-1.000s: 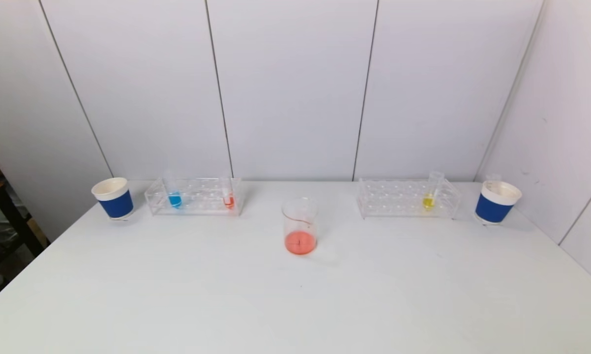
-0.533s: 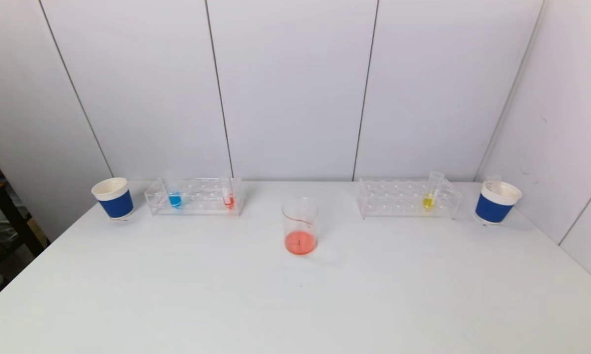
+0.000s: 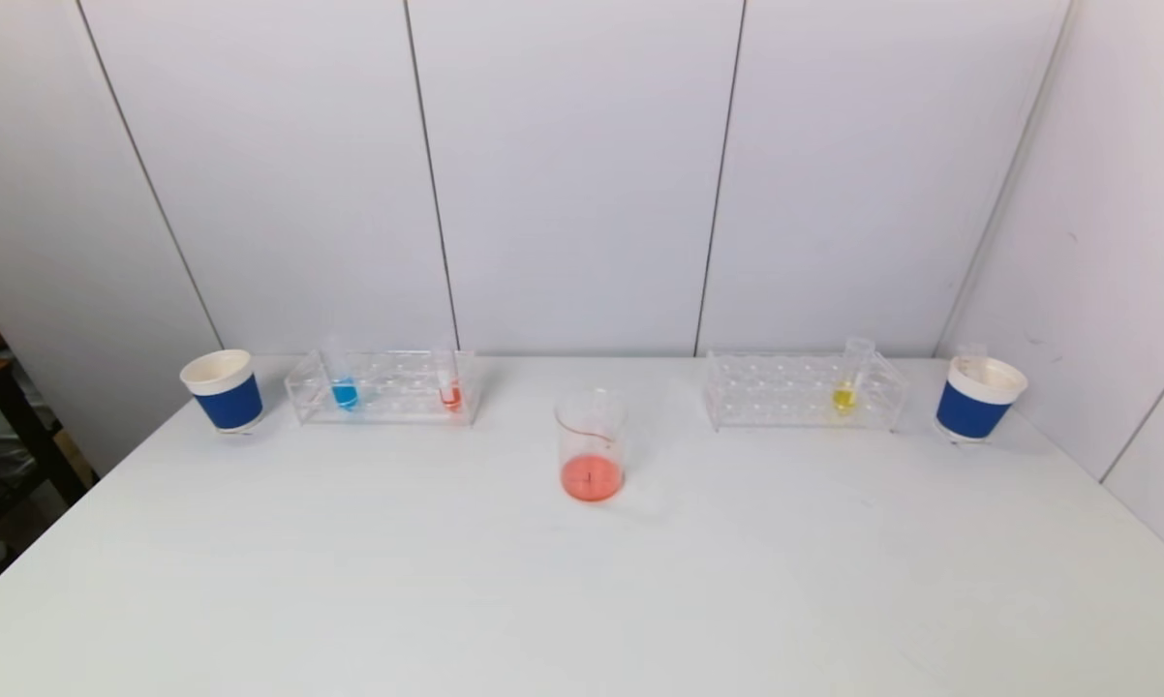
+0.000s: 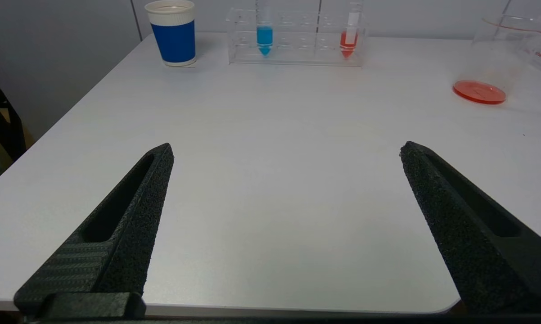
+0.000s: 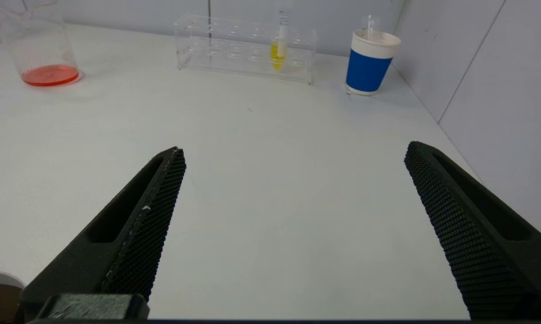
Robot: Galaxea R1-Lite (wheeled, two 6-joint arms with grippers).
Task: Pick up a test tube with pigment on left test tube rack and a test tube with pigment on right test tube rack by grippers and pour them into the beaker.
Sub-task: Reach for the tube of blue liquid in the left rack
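Note:
The clear left rack (image 3: 381, 387) (image 4: 297, 42) holds a tube of blue pigment (image 3: 345, 392) (image 4: 264, 39) and a tube of red pigment (image 3: 451, 393) (image 4: 348, 42). On the right, the other rack (image 3: 803, 391) (image 5: 245, 47) carries one yellow-pigment tube (image 3: 844, 395) (image 5: 277, 54). Between them stands the glass beaker (image 3: 592, 445) (image 4: 500, 54) (image 5: 36, 42) with red liquid at its bottom. My left gripper (image 4: 286, 150) hangs open over the table's near left edge, nothing between its fingers. My right gripper (image 5: 295, 153) is open and empty over the near right. Neither arm shows in the head view.
A blue-and-white paper cup (image 3: 224, 389) (image 4: 175, 31) stands left of the left rack. Another such cup (image 3: 979, 398) (image 5: 370, 60) stands right of the right rack, with something clear sticking out of it. Walls close the back and right sides of the white table (image 3: 582, 581).

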